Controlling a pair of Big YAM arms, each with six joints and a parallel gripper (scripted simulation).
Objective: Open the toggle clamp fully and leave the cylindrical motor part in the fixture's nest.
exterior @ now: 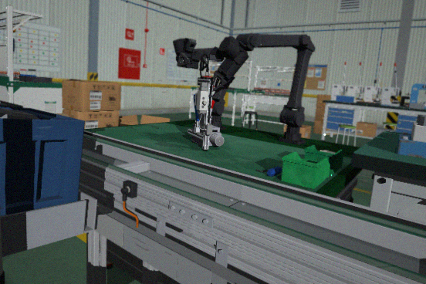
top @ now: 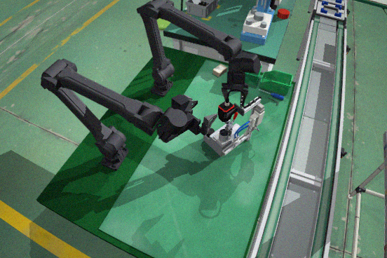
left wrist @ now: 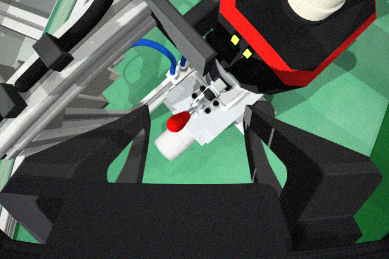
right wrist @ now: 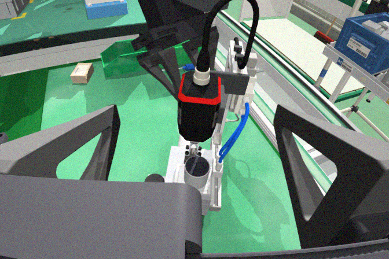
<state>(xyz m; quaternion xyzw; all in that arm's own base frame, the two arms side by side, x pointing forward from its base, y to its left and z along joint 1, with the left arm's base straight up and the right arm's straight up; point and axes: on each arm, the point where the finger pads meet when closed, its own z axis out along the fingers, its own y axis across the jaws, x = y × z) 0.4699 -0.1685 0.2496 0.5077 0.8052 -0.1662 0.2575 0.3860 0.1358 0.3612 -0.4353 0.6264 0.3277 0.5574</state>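
The white fixture stands on the green mat. A grey hollow cylinder, apparently the motor part, sits upright in its nest. The toggle clamp's red handle points up towards the left wrist camera. Its dark tip is beside the nest rim and appears raised; the exact angle cannot be told. My left gripper is partly open and empty, above the fixture, with the handle below and between its fingers. My right gripper is wide open and empty, at the fixture's side, facing it.
A black and red camera head with a looped cable hangs over the nest, close to my left fingers. Its rail and post and blue hoses stand beside it. Green bins, a screwdriver and the conveyor lie beyond.
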